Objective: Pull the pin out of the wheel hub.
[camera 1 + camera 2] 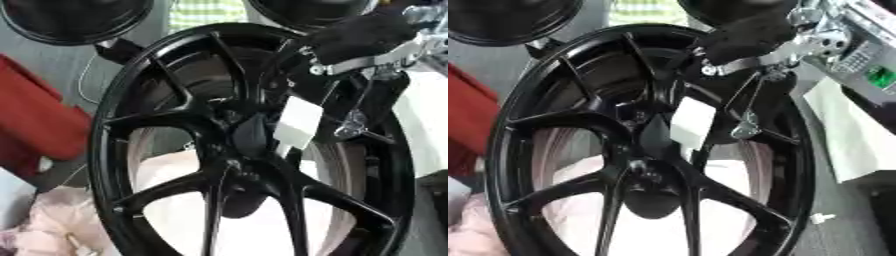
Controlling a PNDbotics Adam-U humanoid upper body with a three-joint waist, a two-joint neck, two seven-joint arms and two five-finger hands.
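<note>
Right hand reaching into wheel hub, pin unseen

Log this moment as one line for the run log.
right hand: at wheel upper rim, fingers hidden | left hand: not in view | white block: near hub | pin: not discernible

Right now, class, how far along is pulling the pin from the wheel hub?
Done: nothing evident; the pin itself is not discernible. In hand: the right hand reaches into the black spoked wheel, beside a white rectangular block near the hub. Left: the pull.
</note>
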